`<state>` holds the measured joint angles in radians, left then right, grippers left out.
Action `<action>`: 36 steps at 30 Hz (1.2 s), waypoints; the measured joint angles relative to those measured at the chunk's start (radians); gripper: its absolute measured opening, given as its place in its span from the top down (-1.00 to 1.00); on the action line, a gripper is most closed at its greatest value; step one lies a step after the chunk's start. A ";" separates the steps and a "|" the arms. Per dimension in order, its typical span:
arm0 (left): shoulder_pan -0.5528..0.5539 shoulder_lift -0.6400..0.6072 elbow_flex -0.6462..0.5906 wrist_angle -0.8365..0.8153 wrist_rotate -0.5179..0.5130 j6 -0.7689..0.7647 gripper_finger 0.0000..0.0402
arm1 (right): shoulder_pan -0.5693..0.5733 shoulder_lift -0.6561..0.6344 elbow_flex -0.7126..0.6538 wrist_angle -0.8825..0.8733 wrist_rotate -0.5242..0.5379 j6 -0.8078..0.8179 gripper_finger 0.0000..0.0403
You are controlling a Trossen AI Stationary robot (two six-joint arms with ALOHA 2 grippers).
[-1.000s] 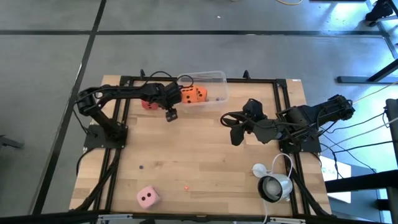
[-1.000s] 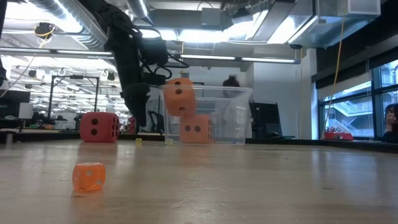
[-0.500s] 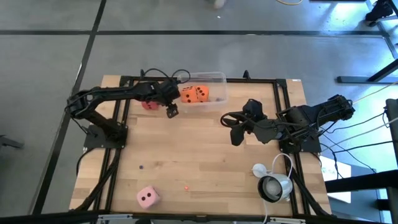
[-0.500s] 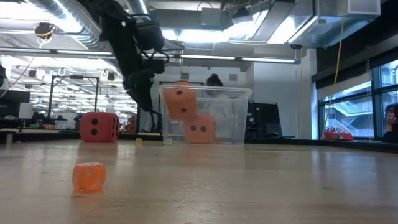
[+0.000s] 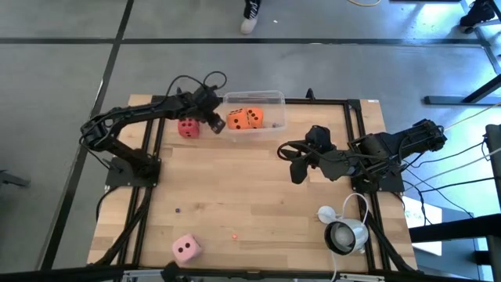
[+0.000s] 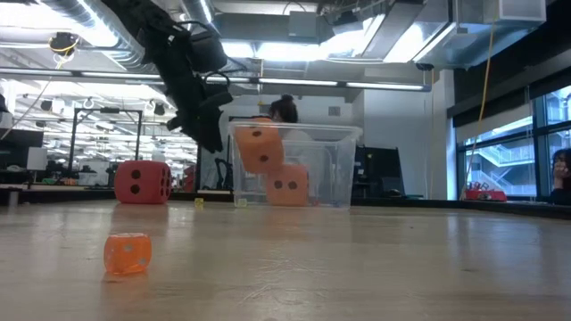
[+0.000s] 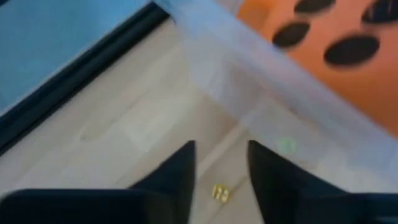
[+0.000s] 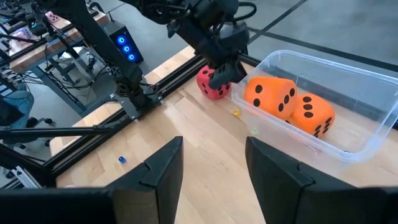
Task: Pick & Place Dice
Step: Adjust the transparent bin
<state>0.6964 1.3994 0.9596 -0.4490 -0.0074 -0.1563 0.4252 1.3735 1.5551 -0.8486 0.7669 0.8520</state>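
Orange dice [image 5: 245,118] in bin [image 5: 275,110] | left claw [image 5: 213,123] empty, raised beside it

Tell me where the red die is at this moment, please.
In the high view, the red die lies on the table's far left part, outside the clear plastic bin and just left of it, beside the left hand.

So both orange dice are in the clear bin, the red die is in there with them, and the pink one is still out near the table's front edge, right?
Not quite. The red die is not in the clear bin; the high view shows it on the table just outside the bin's left end, by the left claw. The rest holds: both orange dice are in the bin and the pink die sits near the front edge.
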 joint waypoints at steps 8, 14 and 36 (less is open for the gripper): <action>0.028 0.000 0.000 0.109 0.094 -0.040 0.98 | 0.000 0.000 0.000 0.000 0.000 0.001 0.14; 0.028 0.002 0.001 0.166 0.158 -0.067 0.99 | 0.000 0.000 0.000 0.000 0.000 0.000 0.14; 0.047 0.017 0.003 0.221 0.261 -0.039 0.98 | 0.000 0.000 0.000 0.000 -0.001 -0.005 0.14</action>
<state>0.7438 1.4164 0.9623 -0.2275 0.2539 -0.1952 0.4254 1.3735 1.5551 -0.8490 0.7663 0.8474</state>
